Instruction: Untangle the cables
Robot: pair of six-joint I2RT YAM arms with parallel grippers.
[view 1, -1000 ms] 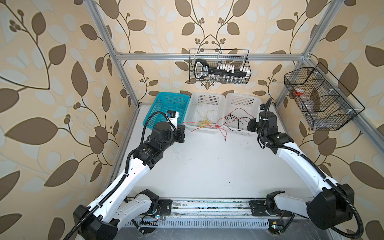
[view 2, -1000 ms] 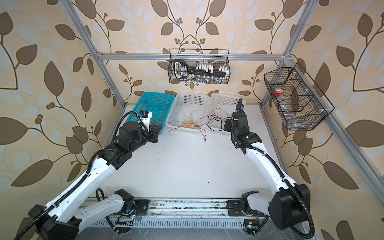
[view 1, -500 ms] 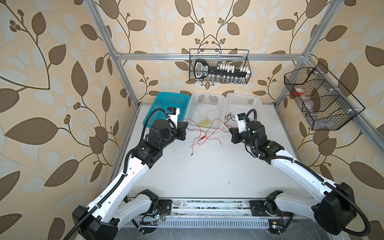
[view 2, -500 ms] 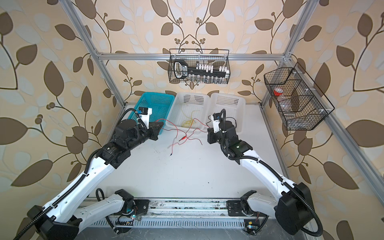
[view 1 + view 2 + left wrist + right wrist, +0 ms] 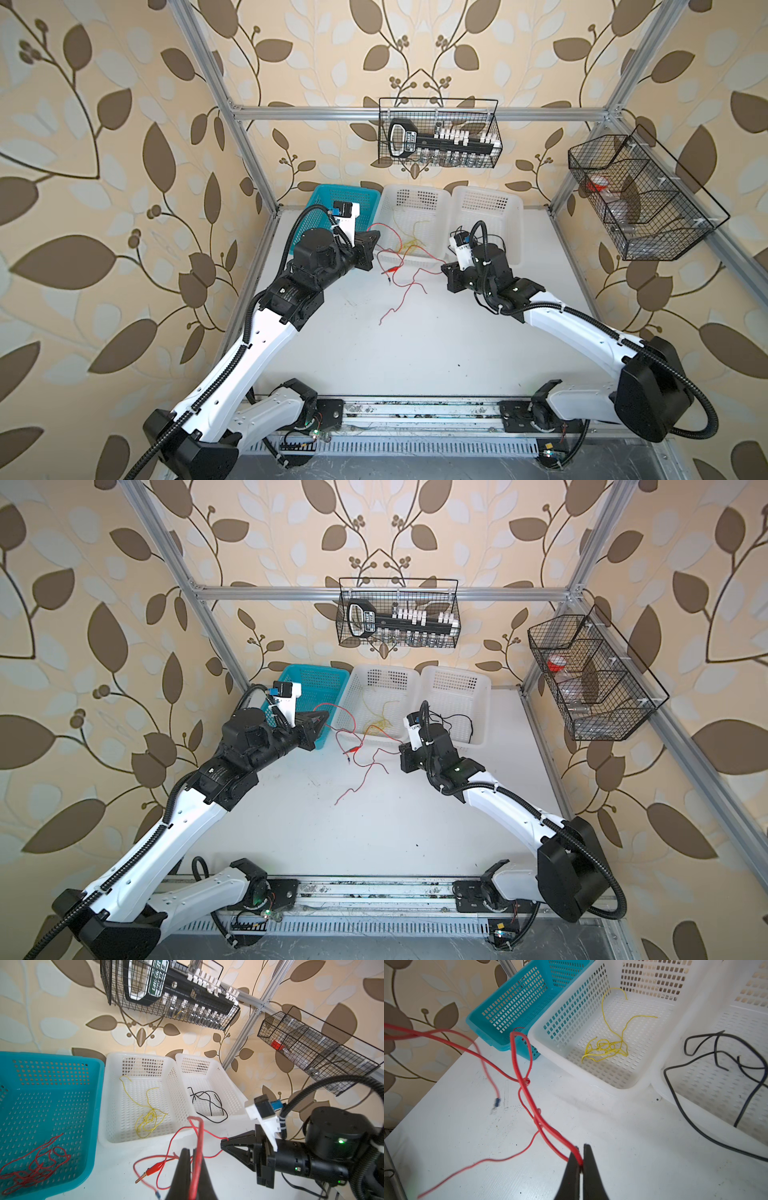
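A knotted red cable (image 5: 405,286) (image 5: 365,762) hangs between my two grippers over the white table. My left gripper (image 5: 376,235) (image 5: 192,1150) is shut on one stretch of it (image 5: 198,1136), close to the teal basket's corner. My right gripper (image 5: 444,266) (image 5: 580,1147) pinches another stretch (image 5: 527,1095) in front of the white baskets. A red alligator clip (image 5: 153,1168) and a blue terminal (image 5: 497,1102) dangle from loose ends. A yellow cable (image 5: 148,1120) lies in the middle basket. A black cable (image 5: 207,1101) lies in the right basket, spilling over its front rim.
More red cables (image 5: 37,1165) lie in the teal basket (image 5: 320,195) at the back left, beside two white baskets (image 5: 440,197). Black wire baskets hang on the back wall (image 5: 438,133) and on the right frame (image 5: 640,195).
My right gripper has come away from the right white basket, leftward and toward the front, drawing the red cable out over the table. The left gripper has barely moved.
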